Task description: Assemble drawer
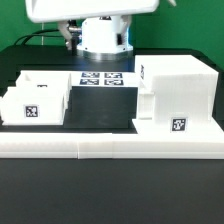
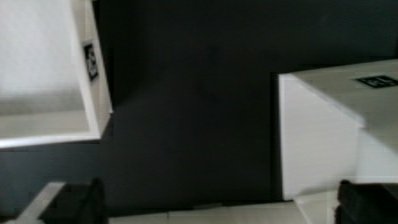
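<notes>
The drawer's tall white housing (image 1: 180, 90) stands at the exterior view's right, with a tag on its front. A knobbed open-top tray (image 1: 36, 98) with a tag sits at the exterior view's left. A smaller white part (image 1: 147, 108) stands against the housing's left side. In the wrist view the tray (image 2: 45, 85) and the housing (image 2: 338, 125) flank a dark gap. My gripper (image 2: 217, 188) hangs above that gap, open and empty, with its dark fingers (image 2: 71, 203) spread wide. In the exterior view the arm's white body (image 1: 95, 12) shows with the gripper's dark fingers below it.
The marker board (image 1: 100, 78) lies on the black table between the parts, before the robot base (image 1: 104, 40). A long low white barrier (image 1: 110, 146) runs along the front and also shows in the wrist view (image 2: 196, 215).
</notes>
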Controlling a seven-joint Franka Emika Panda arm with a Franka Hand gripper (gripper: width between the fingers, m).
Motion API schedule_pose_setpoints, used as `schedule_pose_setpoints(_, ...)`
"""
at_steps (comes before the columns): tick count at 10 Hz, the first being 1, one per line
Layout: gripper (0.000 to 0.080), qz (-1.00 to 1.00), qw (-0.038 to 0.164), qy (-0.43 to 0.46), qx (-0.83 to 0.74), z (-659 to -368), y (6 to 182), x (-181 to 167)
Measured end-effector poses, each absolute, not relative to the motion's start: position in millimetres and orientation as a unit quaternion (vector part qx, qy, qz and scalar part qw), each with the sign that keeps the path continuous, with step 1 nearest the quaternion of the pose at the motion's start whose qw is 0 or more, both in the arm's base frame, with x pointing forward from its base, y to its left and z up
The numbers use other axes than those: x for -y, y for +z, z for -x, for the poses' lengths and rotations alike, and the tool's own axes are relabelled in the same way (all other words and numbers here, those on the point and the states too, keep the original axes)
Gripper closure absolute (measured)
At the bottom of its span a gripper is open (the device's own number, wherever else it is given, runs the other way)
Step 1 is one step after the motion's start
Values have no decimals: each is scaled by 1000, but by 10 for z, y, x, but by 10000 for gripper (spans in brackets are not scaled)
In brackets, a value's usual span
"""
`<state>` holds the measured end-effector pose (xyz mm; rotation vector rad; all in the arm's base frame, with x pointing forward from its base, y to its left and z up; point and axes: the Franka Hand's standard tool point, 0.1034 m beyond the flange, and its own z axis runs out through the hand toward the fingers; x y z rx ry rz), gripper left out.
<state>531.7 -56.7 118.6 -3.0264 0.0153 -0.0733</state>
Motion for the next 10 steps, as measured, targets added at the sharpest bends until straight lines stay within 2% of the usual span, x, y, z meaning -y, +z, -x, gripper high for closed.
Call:
schedule_pose_setpoints(5,151,998,57,-25,12,-5303,1143,601)
schedule_pose_setpoints(6,151,998,59,-23,24,-5242,1028,739)
schedule_pose_setpoints(8,151,998,46,-19,41,-5150,761,952)
schedule_pose_setpoints(10,151,998,34,-15,42,-5116,536,1009)
